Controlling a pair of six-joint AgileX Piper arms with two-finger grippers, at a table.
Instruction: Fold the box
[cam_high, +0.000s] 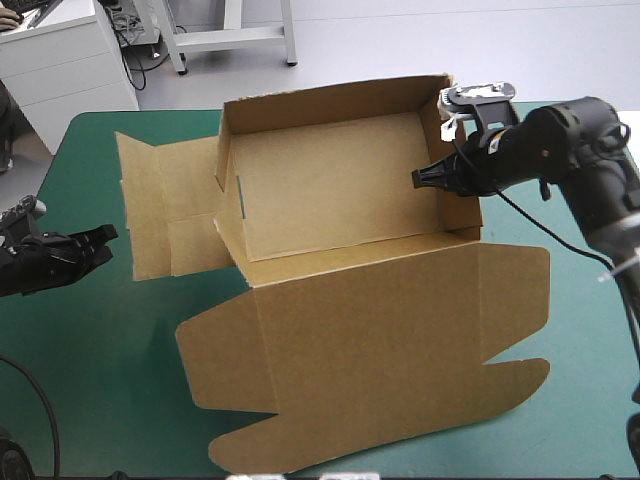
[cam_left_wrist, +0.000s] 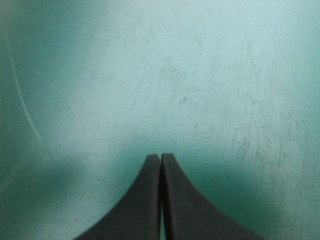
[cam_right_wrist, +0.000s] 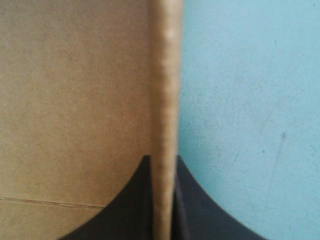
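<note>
Right fingers (cam_right_wrist: 132, 205) clamped on the raised right wall (cam_right_wrist: 165, 75) of the brown box (cam_high: 330, 190), mid-way across the bench (cam_high: 100, 380).
Left fingers (cam_left_wrist: 145, 200) together over bare bench, just clear of the box; risks buckling that wall or dragging the box if pulled one-handed.

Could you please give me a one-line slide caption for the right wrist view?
Right gripper shut on an upright wall of the box, black fingers on either side, teal-green cover outside.

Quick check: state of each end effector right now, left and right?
Left end effector: closed, holding nothing, over the teal-green cover.
Right end effector: closed on a raised wall of the box.
</note>
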